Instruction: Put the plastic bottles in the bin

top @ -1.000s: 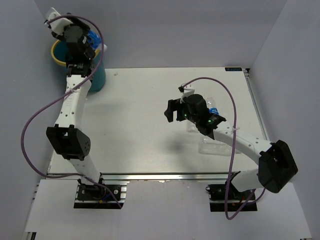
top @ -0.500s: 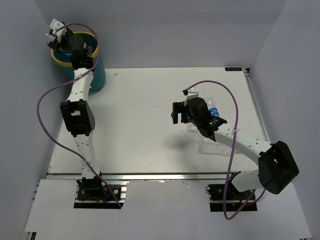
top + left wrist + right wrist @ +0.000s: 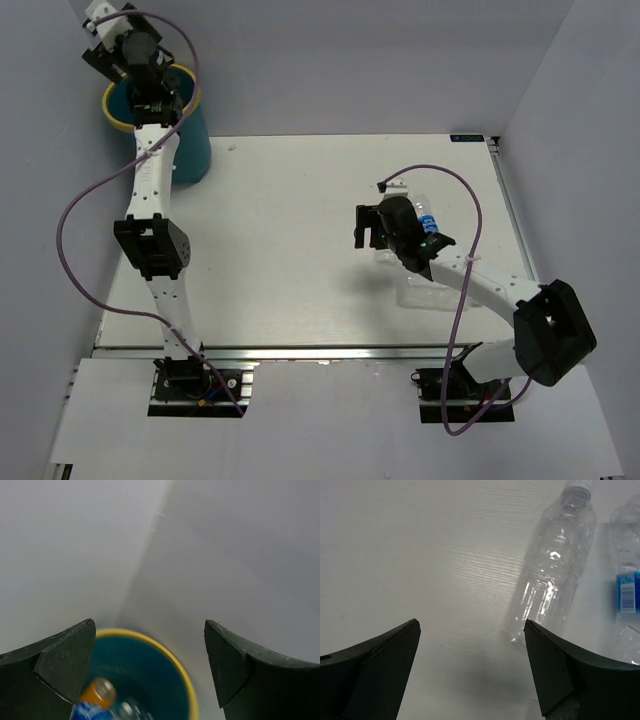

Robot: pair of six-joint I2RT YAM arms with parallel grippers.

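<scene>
The bin (image 3: 195, 150), teal with a yellow rim, stands at the table's far left corner. Above its back edge hangs my left gripper (image 3: 100, 45), open and empty. In the left wrist view the left gripper (image 3: 150, 675) points about level toward the walls, with the bin (image 3: 165, 647) low in the view, an orange bottle (image 3: 97, 692) and blurred blue-labelled ones inside. Over the table's right half my right gripper (image 3: 368, 228) is open, close to a blue-labelled bottle (image 3: 428, 220) and a clear bottle (image 3: 425, 293). The right gripper (image 3: 470, 670) holds nothing. An unlabelled clear bottle (image 3: 552, 580) lies just beyond its right finger, a labelled bottle (image 3: 627, 590) further right.
Grey walls close in the table at the back and on both sides. The bin sits tight in the back left corner against those walls. A rail (image 3: 300, 352) runs along the near edge by the arm bases.
My left gripper has opened and the blue-labelled bottle it held is gone from its fingers. The left arm swung back over the bin. The right gripper has shifted slightly right toward the bottles.
</scene>
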